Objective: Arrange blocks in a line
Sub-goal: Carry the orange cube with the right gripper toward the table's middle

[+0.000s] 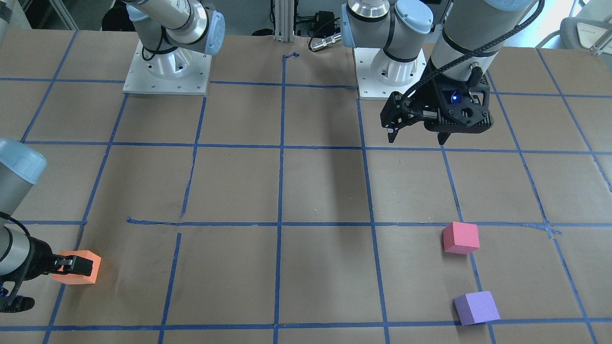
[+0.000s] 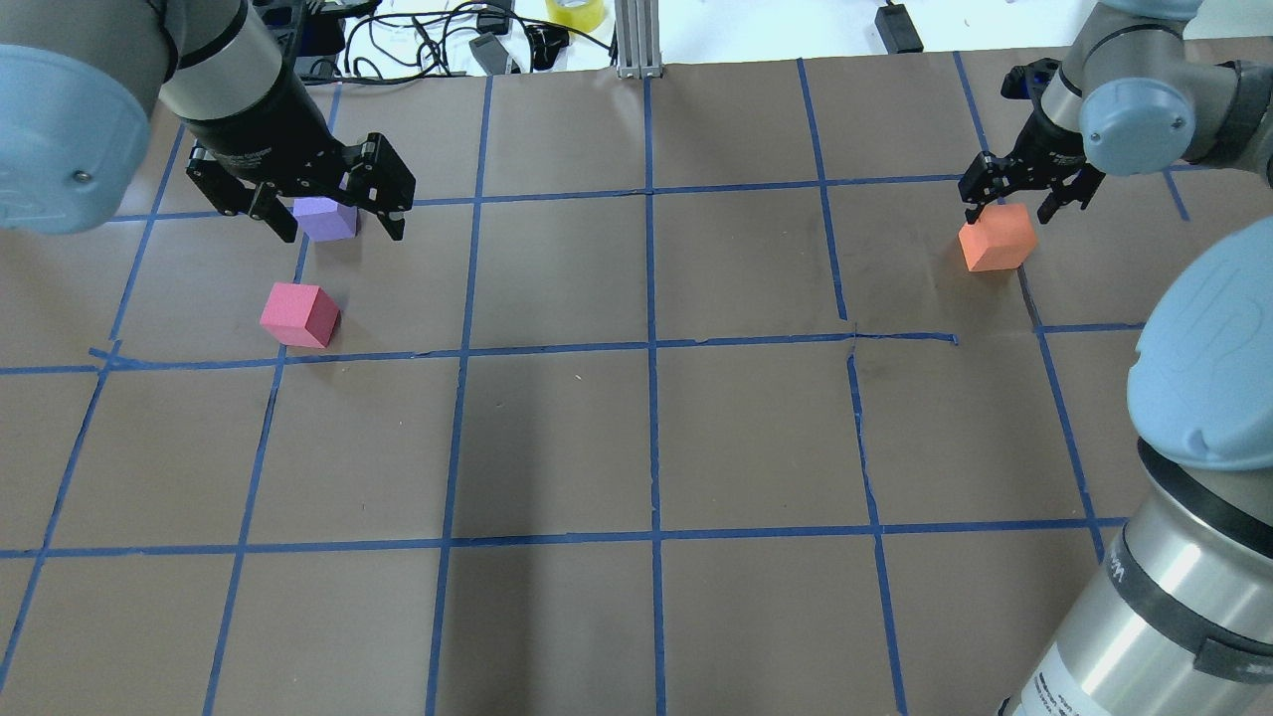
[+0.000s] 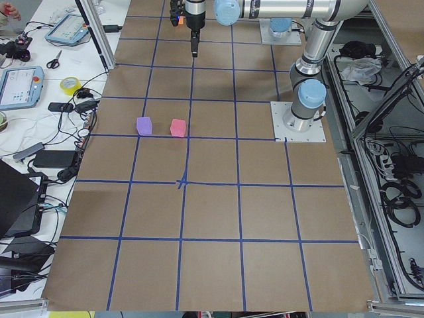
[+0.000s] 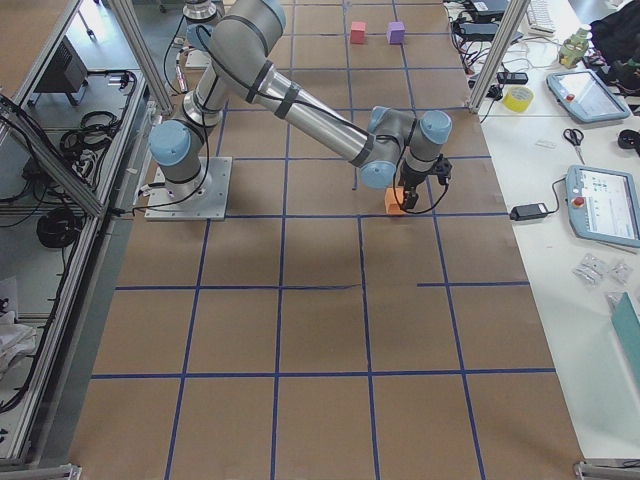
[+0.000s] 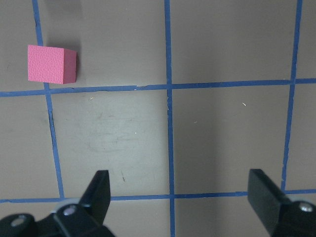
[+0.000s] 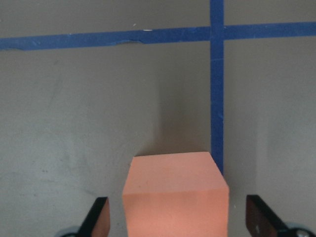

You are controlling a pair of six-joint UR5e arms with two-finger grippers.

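The left claw (image 2: 341,231) partly hides the purple block (image 2: 323,221) overhead.

Looking straight down on a brown counter (image 5: 227,143) marked into squares by blue tape lines (image 5: 168,44). A pinkish-red block (image 5: 51,63) sits at the upper left, covering part of one vertical line and lying just above a horizontal one. At the bottom edge, the left pincer (image 5: 178,180) is spread wide, with only bare counter between its two black fingers (image 5: 100,190), well apart from the block.
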